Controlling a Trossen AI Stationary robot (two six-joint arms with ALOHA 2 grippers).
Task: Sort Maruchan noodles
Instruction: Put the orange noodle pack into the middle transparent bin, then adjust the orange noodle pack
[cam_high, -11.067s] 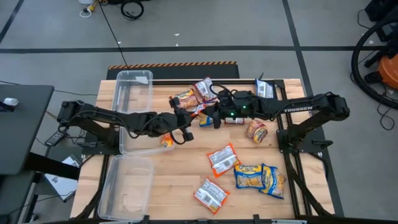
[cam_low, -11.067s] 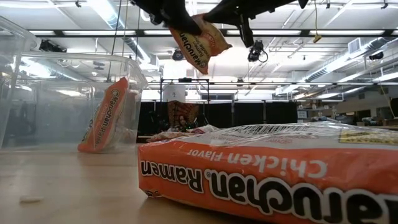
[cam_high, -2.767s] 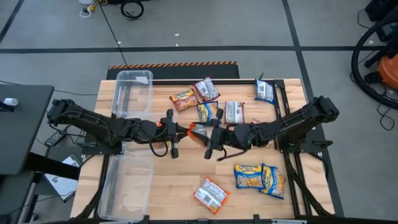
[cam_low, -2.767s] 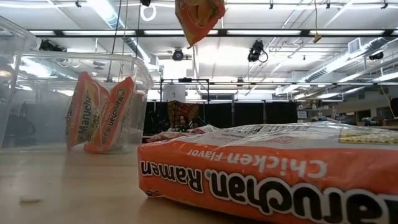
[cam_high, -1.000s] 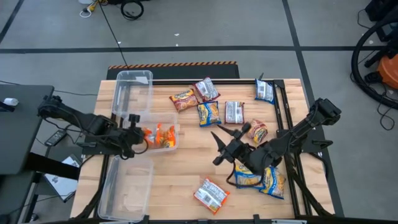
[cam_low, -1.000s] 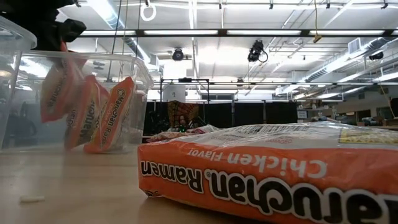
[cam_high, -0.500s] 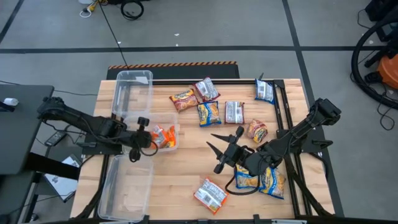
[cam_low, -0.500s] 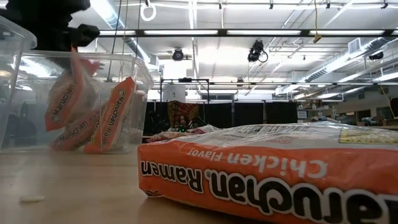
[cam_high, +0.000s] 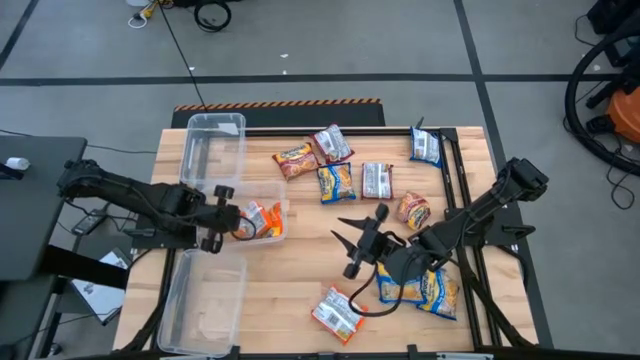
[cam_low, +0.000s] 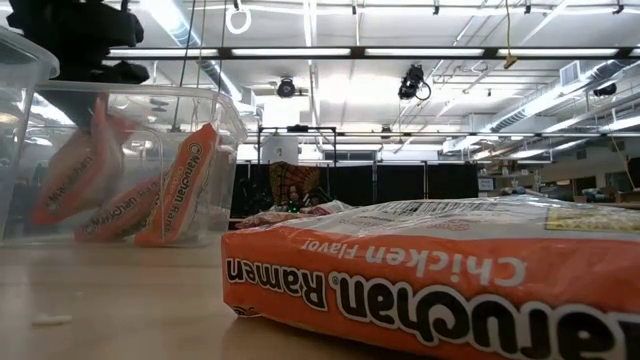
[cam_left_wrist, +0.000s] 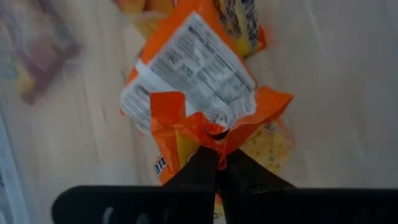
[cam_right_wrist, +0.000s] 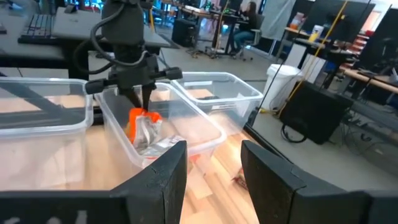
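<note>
Desk (cam_high: 290, 300): pale wood planks, black frame. Bins (cam_high: 215, 150): clear plastic. Packets in bin (cam_high: 262, 220): orange, white label panel with black print. Near packet (cam_low: 420, 290): orange, white lettering. Loose packets: orange (cam_high: 294, 159), maroon-silver (cam_high: 331, 144), blue-and-yellow (cam_high: 336, 181). Arms (cam_high: 120, 190): black. Floor (cam_high: 330, 45): grey, dark lines.

High cam looks straight down on the whole bench (cam_high: 300, 300). Low cam sits at bench-top level, very near an orange packet (cam_low: 420, 275), facing the room. Left wrist cam looks close down on a packet in the bin (cam_high: 215, 190). Right wrist cam faces across at that same bin, also seen by high & low cams.
</note>
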